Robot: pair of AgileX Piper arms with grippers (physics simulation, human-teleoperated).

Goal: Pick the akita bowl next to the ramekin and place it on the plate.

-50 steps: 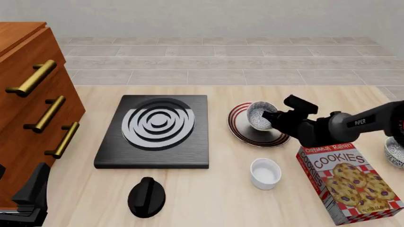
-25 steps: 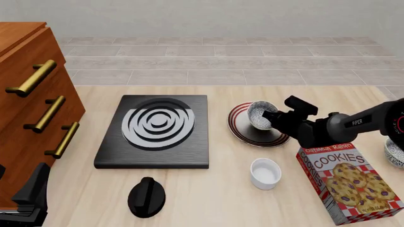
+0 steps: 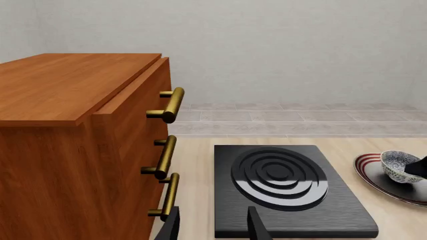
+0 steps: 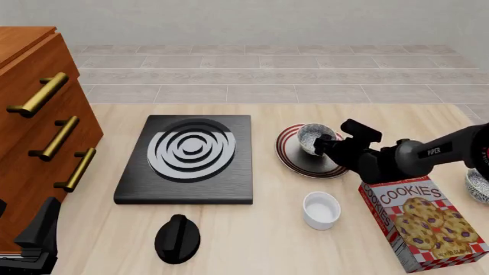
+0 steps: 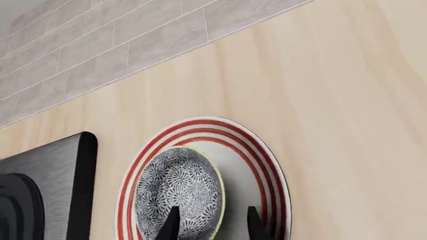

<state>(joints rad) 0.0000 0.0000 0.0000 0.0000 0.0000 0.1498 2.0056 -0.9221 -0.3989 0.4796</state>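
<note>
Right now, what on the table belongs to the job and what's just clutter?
Job:
akita bowl, on the plate, right gripper at its rim
plate
ramekin

Clutter:
stove plate
black knob
cookie box
second speckled bowl
wooden drawers
left gripper, idle

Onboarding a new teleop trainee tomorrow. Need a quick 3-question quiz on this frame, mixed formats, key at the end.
1. True or false: the akita bowl is over the plate.
2. Multiple choice: what lies nearest the ramekin on its right in the front view? A) the stove burner B) the cookies box C) the wooden cabinet
3. Fill in: the right gripper has its fingers on either side of the bowl's ____.

Key:
1. True; in the right wrist view the bowl sits inside the plate's red rings.
2. B.
3. Rim; one finger inside the bowl, one outside. Whether they are pressing or slightly apart, I cannot tell.
</note>
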